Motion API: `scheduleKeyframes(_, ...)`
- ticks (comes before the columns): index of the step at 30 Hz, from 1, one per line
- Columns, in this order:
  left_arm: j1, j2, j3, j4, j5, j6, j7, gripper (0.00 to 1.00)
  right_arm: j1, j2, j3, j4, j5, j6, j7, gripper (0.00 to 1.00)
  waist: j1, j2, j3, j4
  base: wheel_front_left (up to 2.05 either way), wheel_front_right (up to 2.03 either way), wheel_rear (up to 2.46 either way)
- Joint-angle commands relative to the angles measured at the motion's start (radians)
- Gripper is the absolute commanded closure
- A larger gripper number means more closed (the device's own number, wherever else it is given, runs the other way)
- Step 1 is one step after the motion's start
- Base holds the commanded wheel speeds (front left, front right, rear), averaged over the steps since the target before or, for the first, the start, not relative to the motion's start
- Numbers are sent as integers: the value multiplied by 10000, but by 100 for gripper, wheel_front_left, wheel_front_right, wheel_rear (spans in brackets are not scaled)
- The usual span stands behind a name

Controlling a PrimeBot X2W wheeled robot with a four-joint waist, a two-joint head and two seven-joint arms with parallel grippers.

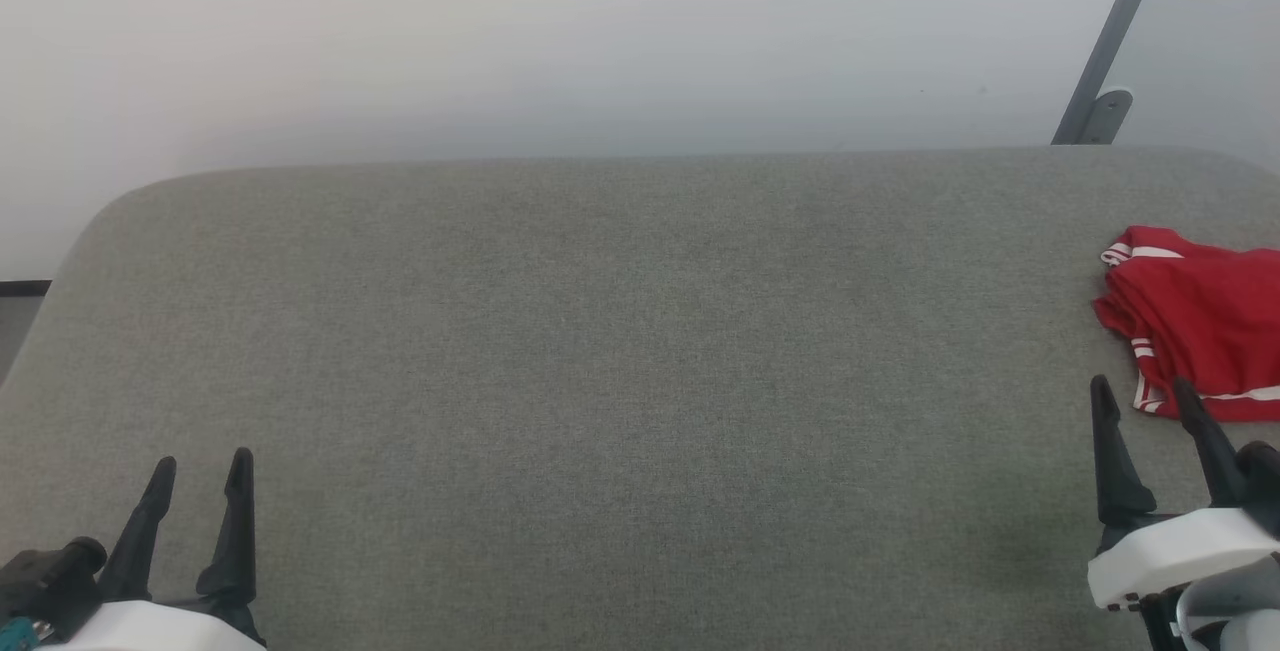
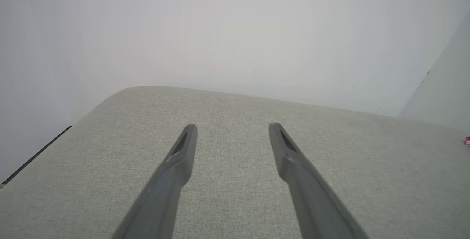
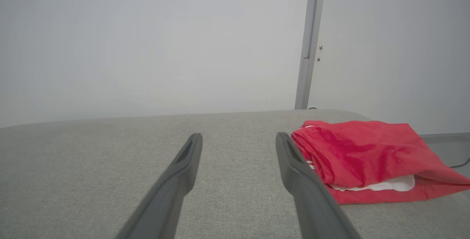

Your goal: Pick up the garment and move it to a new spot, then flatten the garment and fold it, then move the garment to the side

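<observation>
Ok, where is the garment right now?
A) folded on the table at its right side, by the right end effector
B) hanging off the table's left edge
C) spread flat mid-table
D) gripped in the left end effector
A: the garment lies folded on the table at its right side, next to the open, empty right end effector.

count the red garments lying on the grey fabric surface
1. The folded red jersey shirt with white-striped trim lies at the right end of the grey fabric surface, just beyond the open right gripper. The head view cuts it off; the right wrist view shows it whole, alone.
</observation>
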Motion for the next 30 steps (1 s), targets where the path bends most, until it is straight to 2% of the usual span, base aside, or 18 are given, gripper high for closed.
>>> scheduleKeyframes(1,79,-28,7,-40,14,-11,-41,0,134,47,-5,-72,-114,2,48,0,-1,-1,2,5,0,0,0)
scheduleKeyframes(30,106,-60,-81,-73,-81,-11,-41,0,274,200,-23,-400,-45,2,307,0,-1,-1,0,64,0,0,0)
